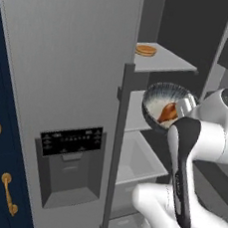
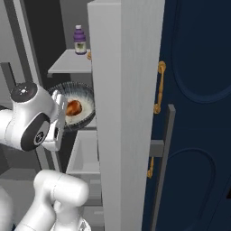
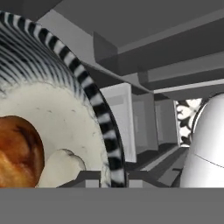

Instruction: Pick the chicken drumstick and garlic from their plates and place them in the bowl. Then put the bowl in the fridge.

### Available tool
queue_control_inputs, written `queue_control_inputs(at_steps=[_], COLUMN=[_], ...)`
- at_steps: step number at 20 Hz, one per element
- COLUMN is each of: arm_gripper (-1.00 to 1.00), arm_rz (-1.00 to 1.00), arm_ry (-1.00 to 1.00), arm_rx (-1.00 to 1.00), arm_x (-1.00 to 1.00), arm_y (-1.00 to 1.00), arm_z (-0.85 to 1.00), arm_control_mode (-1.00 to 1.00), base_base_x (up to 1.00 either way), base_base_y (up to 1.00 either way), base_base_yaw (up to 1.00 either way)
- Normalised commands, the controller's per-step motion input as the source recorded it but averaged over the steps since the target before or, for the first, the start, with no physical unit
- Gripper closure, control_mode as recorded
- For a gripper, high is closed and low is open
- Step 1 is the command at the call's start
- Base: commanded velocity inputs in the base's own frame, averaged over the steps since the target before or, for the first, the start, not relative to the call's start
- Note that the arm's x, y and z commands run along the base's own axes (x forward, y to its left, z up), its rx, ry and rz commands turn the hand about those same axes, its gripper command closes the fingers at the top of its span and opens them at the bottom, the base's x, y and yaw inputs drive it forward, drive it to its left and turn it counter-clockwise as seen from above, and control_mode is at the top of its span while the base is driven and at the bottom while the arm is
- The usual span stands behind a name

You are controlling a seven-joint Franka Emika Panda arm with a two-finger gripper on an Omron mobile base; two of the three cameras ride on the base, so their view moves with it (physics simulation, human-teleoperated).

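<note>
My gripper (image 1: 186,108) is shut on the rim of the bowl (image 1: 160,102), holding it tilted on its side in front of the open fridge (image 1: 64,80). The bowl's pale inside faces the cameras. Inside the bowl lie the reddish-brown chicken drumstick (image 1: 168,112) and, just below it, the pale garlic (image 1: 168,123). In the right base view the bowl (image 2: 81,101) with the drumstick (image 2: 73,107) hangs at the gripper (image 2: 58,113), level with the middle shelf. In the hand view the striped bowl rim (image 3: 101,118) runs between my fingertips (image 3: 87,177), with the drumstick (image 3: 17,148) and garlic (image 3: 61,166) beside them. The plates are out of view.
The fridge's shut door with the black dispenser panel (image 1: 72,140) stands left. An upper shelf (image 1: 164,61) carries a round brown food item (image 1: 146,50) and a purple bottle (image 2: 80,39). A pale drawer (image 1: 141,159) sits below. The open door (image 2: 126,113) and a navy cabinet (image 2: 198,113) stand right.
</note>
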Motion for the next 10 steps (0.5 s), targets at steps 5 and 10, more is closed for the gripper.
queue_control_inputs(at_steps=[5,10], arm_gripper=[1.00,1.00], arm_rz=[0.05,0.05], arm_ry=[0.00,0.00], arm_rx=[-0.04,0.00], arm_x=[0.88,0.75], arm_y=[-0.02,-0.05], arm_z=[-0.57,-0.32], arm_control_mode=[-1.00,-1.00], base_base_x=[0.00,0.00], base_base_y=[0.00,0.00], base_base_yaw=[0.00,0.00])
